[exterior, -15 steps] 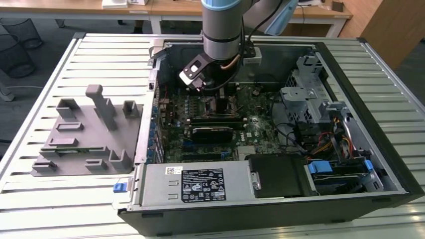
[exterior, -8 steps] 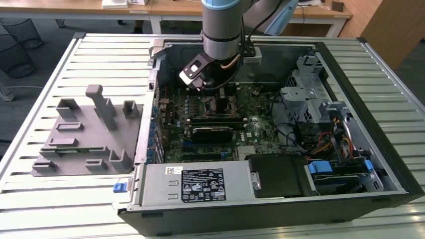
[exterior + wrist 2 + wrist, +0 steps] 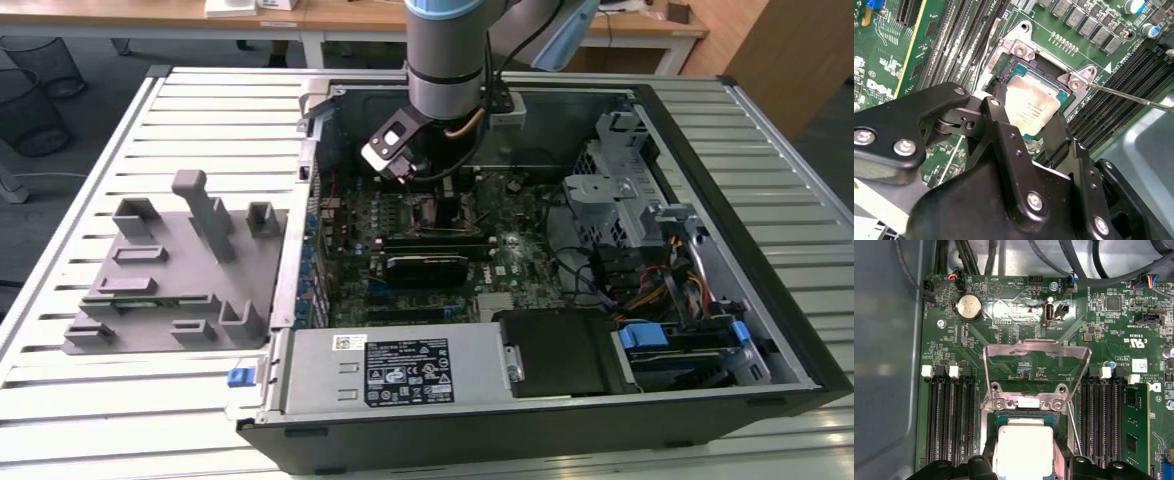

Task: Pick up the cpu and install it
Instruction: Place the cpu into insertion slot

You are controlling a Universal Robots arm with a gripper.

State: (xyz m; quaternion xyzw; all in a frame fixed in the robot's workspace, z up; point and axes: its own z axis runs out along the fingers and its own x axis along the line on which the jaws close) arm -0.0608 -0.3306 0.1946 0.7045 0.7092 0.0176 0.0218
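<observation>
One cpu [image 3: 1030, 102] sat between the part-open gripper [image 3: 1026, 122] fingers in the open socket [image 3: 1021, 50], mid-motherboard [image 3: 884, 75]; tilted or offset seating risked socket damage.

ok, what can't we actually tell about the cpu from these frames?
- Second wrist view: the end effector covers part of the cpu, so its seating in the socket frame is unclear.
- First wrist view: the picture's edge cuts off part of the cpu.
- Exterior view: the arm overhangs the socket frame; too small to judge.
</observation>
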